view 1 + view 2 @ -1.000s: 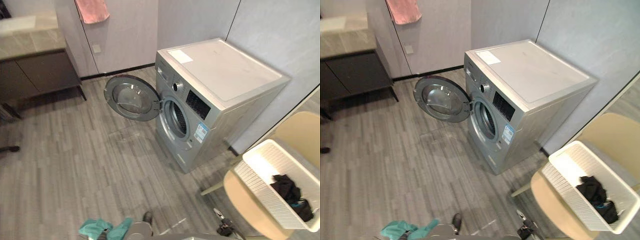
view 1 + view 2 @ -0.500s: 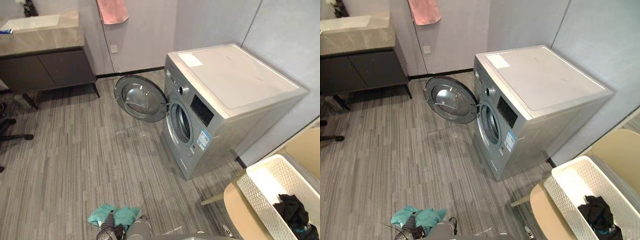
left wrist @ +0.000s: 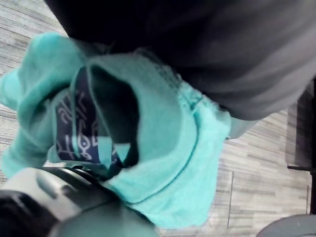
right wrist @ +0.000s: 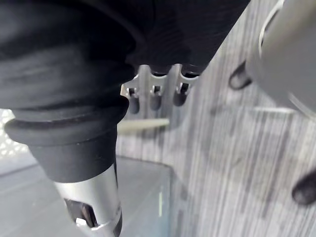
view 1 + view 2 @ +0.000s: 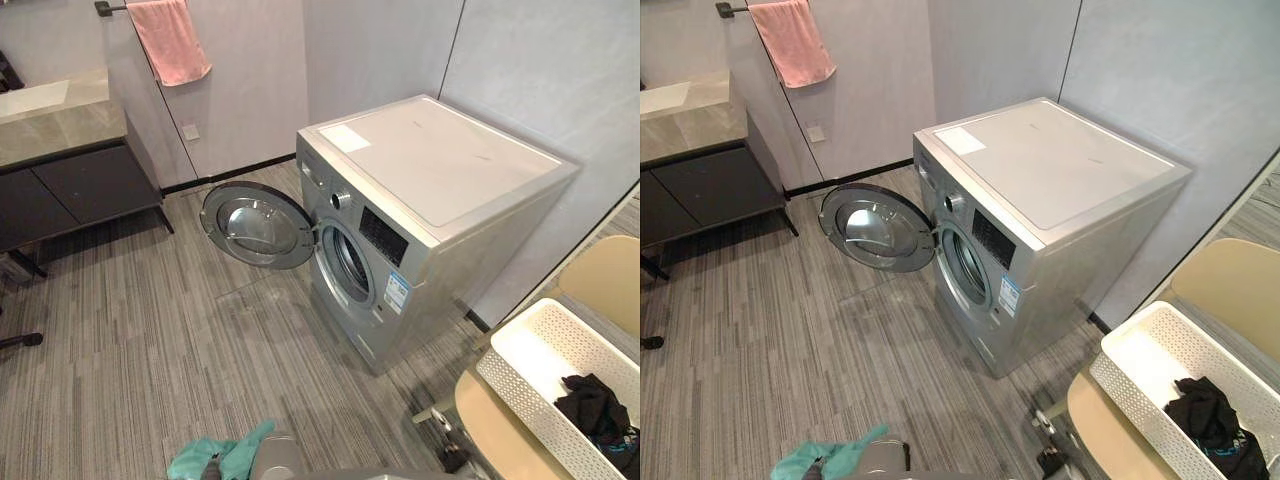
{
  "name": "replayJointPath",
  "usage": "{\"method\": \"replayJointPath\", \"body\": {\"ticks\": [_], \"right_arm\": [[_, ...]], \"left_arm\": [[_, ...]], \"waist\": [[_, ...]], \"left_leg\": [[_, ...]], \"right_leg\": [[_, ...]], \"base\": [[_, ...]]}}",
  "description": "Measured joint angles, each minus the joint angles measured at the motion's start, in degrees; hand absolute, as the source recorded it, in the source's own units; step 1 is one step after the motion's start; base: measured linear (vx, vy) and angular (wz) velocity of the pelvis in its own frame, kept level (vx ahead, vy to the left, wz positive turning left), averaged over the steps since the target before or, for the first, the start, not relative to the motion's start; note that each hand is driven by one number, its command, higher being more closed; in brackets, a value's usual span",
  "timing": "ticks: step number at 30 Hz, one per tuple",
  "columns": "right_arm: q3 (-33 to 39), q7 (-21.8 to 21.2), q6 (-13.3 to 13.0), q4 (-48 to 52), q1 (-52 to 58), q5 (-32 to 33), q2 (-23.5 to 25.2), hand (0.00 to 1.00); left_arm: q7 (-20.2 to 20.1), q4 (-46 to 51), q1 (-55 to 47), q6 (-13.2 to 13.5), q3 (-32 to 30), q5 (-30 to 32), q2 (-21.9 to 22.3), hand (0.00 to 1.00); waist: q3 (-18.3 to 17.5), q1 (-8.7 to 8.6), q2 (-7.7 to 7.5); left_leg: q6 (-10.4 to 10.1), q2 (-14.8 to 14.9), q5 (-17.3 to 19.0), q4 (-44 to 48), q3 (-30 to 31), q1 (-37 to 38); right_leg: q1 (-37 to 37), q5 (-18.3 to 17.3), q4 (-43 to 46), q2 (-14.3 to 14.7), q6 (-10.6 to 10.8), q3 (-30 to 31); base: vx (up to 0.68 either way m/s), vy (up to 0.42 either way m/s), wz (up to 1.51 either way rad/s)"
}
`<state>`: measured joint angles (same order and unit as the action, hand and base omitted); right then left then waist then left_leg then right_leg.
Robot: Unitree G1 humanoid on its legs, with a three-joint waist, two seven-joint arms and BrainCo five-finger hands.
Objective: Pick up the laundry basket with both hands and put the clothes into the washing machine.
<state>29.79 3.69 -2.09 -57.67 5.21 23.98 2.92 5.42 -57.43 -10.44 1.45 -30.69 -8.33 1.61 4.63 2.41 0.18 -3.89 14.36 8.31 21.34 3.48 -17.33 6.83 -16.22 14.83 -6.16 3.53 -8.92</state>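
Left eye view puts the laundry basket (image 5: 515, 385), dark clothes (image 5: 590, 405) inside, on a chair (image 5: 495, 435) at the robot's right, nearer the empty, slack-fingered right hand (image 4: 154, 91); teal cloth (image 3: 163, 148) is gripped in the closed left hand (image 3: 64, 185).

Even, soft light, perhaps overhead; sheen on washing machine door (image 5: 258, 224)

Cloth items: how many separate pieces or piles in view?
3. Pink towel hanging on the wall rail; teal garment at the eye views' bottom edge; dark clothes heaped in the white laundry basket. That heap may hide more pieces.
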Motion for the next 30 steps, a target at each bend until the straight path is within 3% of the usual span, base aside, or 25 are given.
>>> {"method": "replayJointPath", "body": {"ticks": [2, 3, 4, 6, 7, 10, 11, 12, 13, 14, 15, 16, 19, 21, 23, 26, 28, 30], "right_arm": [[2.8, 0.1, 0.3, -2.8, 2.2, -1.6, -1.6, 0.0], [5.1, 0.1, 0.7, -4.9, 3.1, -2.2, -2.2, 0.0], [7.3, 0.1, 1.2, -7.0, 3.4, -2.4, -1.6, 0.0], [11.5, -0.1, 1.5, -8.9, 3.6, -2.6, 0.6, 0.0], [14.7, -0.1, 1.5, -9.0, 3.5, -2.5, 1.4, 0.0], [16.3, -0.2, 1.5, -8.9, 3.0, -1.8, 1.0, 0.0], [16.2, -0.3, 1.4, -8.4, 2.9, -1.1, 0.9, 0.0], [15.9, -0.5, 1.4, -8.4, 2.7, -0.5, 0.4, 0.0], [15.5, -0.5, 1.4, -8.4, 2.6, 0.1, 0.2, 0.0], [13.5, -0.5, 1.2, -7.9, 2.7, 0.7, -0.2, 0.0], [12.8, -0.5, 1.1, -7.6, 2.7, 0.8, -0.3, 0.0], [11.9, -0.5, 1.1, -6.8, 2.7, 0.8, -0.2, 0.0], [8.2, -0.7, 0.9, -5.1, 3.2, 0.7, -0.2, 0.0], [7.1, -0.7, 0.9, -4.2, 3.1, 0.7, 0.0, 0.0], [7.3, -0.7, 0.9, -4.2, 3.1, 0.7, 0.2, 0.0], [9.6, -0.5, 1.1, -4.0, 3.4, 0.7, 1.2, 0.0], [12.6, -0.1, 1.4, -4.0, 3.4, 0.6, 1.9, 0.0], [13.8, 0.0, 1.4, -4.0, 3.2, 0.7, 1.9, 0.0]], "left_arm": [[0.0, -1.9, -0.4, -0.1, 0.1, 0.0, 0.1, 1.0], [0.0, -2.8, -1.0, -0.1, 0.2, 0.0, -0.2, 1.0], [0.1, -3.1, -1.6, -0.3, 0.2, 0.0, -1.0, 1.0], [0.1, -3.2, -1.5, -0.3, 0.4, 0.0, -3.1, 1.0], [0.0, -3.6, -0.5, -0.2, 0.3, 0.0, -3.9, 1.0], [-0.1, -4.0, -0.4, -0.2, 0.8, 0.0, -3.4, 1.0], [-0.1, -4.1, -0.8, -0.2, 2.0, 0.2, -3.4, 1.0], [-0.1, -4.1, -1.0, -0.1, 3.6, 0.6, -3.6, 1.0], [-0.1, -4.1, -1.0, 0.0, 4.3, 0.7, -3.8, 1.0], [-0.1, -4.1, -0.9, 0.1, 6.4, 1.4, -4.0, 1.0], [-0.1, -4.1, -0.9, 0.1, 6.7, 1.7, -4.0, 1.0], [0.0, -4.1, -0.9, 0.1, 6.9, 2.4, -4.5, 1.0], [0.0, -4.2, -1.4, 0.0, 6.9, 3.1, -5.1, 1.0], [0.0, -4.3, -1.4, 0.0, 6.9, 3.4, -4.7, 1.0], [-0.1, -4.4, -0.7, 0.0, 6.2, 3.4, -3.2, 1.0], [-0.1, -3.9, 0.1, 0.0, 5.1, 3.4, -3.0, 1.0], [-0.2, -3.6, 2.1, 0.0, 5.3, 3.4, -2.8, 1.0], [-0.2, -3.0, 3.7, 0.0, 5.3, 3.4, -1.4, 1.0]], "waist": [[-0.4, -0.04, 0.72], [-0.6, -0.11, 0.58], [-1.1, -0.01, -0.63], [-2.9, -1.37, -3.09], [-2.9, -1.41, -2.92], [-3.8, -1.02, -2.44], [-4.8, -1.08, -1.32], [-5.2, -1.49, -0.56], [-5.2, -1.51, -0.37], [-4.9, -1.68, 0.45], [-4.8, -1.63, 0.78], [-4.6, -1.8, 0.97], [-4.0, -2.29, 0.56], [-3.9, -2.78, 0.18], [-3.7, -3.16, -0.07], [-3.1, -3.04, -1.15], [-3.0, -3.05, -0.97], [-2.7, -3.06, -0.33]], "left_leg": [[-1.0, 0.3, -0.7, -4.2, 2.8, 1.2], [-6.1, -0.7, -5.3, -2.8, 2.7, 1.2], [-6.5, -2.9, -6.7, -0.3, 2.2, 0.8], [-5.4, -5.6, -3.6, 3.8, 2.6, -2.8], [-4.4, -6.7, -1.5, 7.4, 3.1, -4.7], [-1.6, -7.7, 2.0, 10.8, 0.6, -5.2], [-0.6, -8.3, 2.5, 10.5, -0.2, -5.1], [0.0, -8.8, 2.7, 9.5, -1.4, -4.4], [0.5, -9.3, 2.8, 8.8, -2.1, -3.8], [1.9, -9.8, 2.9, 7.4, -3.6, -1.7], [2.2, -9.7, 2.9, 6.7, -4.1, -0.6], [3.0, -9.2, 3.2, 5.8, -5.0, 1.2], [5.4, -8.3, 3.6, 2.1, -9.1, 8.4], [5.7, -7.9, 3.8, 0.5, -11.1, 10.9], [5.7, -7.9, 3.8, -1.0, -13.2, 12.8], [4.3, -7.4, 4.8, -1.6, -15.1, 13.9], [3.1, -7.3, 4.8, -3.4, -14.7, 14.2], [2.9, -7.2, 4.6, -3.5, -14.3, 14.7]], "right_leg": [[1.4, -1.5, 0.0, -1.6, 2.7, -0.1], [3.0, -2.5, 0.0, -3.0, 4.4, 0.1], [3.6, -2.7, -0.6, -5.0, 4.7, 2.1], [3.0, 0.7, -1.1, -6.5, 4.7, 4.6], [2.7, 3.5, -1.0, -7.0, 6.0, 6.0], [0.4, 8.2, 1.3, -8.3, 6.7, 10.7], [-2.4, 12.0, 4.2, -8.7, 6.4, 12.5], [-5.2, 15.7, 7.7, -9.3, 4.7, 14.1], [-6.5, 17.6, 9.6, -9.8, 3.6, 14.3], [-9.2, 22.9, 13.8, -10.3, -1.2, 14.2], [-10.2, 23.9, 15.6, -10.3, -2.6, 14.0], [-11.9, 22.8, 19.5, -9.6, -2.7, 13.4], [-17.3, 12.0, 30.3, -5.9, -2.3, 4.6], [-19.3, 9.1, 30.8, -3.5, -2.5, -1.7], [-19.9, 9.0, 26.1, -2.1, -2.6, -7.8], [-17.6, 8.9, 12.1, -0.4, -2.4, -15.0], [-14.1, 7.3, 4.5, 1.8, -4.6, -16.3], [-13.7, 6.7, 3.6, 2.3, -5.9, -16.7]], "base": [[0.19, 0.409, 0.14], [0.25, 0.459, -0.01], [0.26, 0.432, 0.02], [0.28, 0.408, 0.29], [0.28, 0.472, 0.27], [0.19, 0.391, -0.29], [0.14, 0.375, -0.27], [0.14, 0.365, -0.22], [0.14, 0.395, -0.28], [0.11, 0.309, -0.31], [0.1, 0.296, -0.38], [0.08, 0.196, -0.43], [0.09, 0.164, -0.54], [0.05, 0.017, -0.44], [0.1, -0.061, -0.45], [0.12, -0.113, -0.36], [0.19, -0.185, 0.01], [0.18, -0.121, 0.14]]}}
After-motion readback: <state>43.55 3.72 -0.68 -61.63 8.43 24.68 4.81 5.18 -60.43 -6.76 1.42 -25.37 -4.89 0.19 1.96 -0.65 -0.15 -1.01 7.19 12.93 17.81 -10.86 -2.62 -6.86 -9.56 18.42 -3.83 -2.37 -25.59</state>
